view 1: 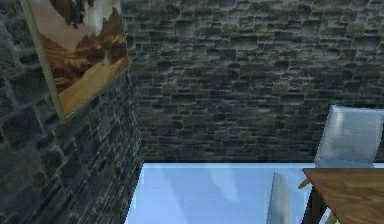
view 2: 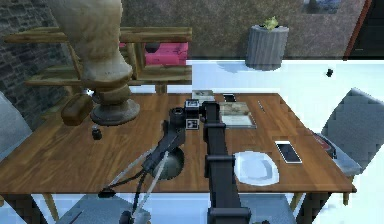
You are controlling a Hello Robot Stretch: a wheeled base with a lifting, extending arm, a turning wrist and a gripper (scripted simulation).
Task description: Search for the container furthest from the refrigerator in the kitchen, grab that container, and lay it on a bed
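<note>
A tall beige vase-shaped vessel (view 2: 104,52) stands on the wooden table (view 2: 130,150) at the arm side view's upper left. My arm (view 2: 218,165) rises from the bottom edge over the table. The gripper (view 2: 125,196) reaches down-left from the arm's end, its thin fingers (view 2: 140,172) crossing the table's near edge. I cannot tell whether it holds anything. No refrigerator or bed is visible.
On the table lie a white plate (view 2: 256,167), a phone (view 2: 288,152), a book (view 2: 237,117) and small dark items (view 2: 97,132). Grey chairs (view 2: 355,125) flank it. Behind stand a wooden shelf (view 2: 60,40) with a pink box (view 2: 166,52) and a grey bin (view 2: 267,46). Ahead, a dark stone wall (view 1: 230,80) carries a painting (view 1: 82,45), with a chair (view 1: 352,138) and a table corner (view 1: 350,195) below it.
</note>
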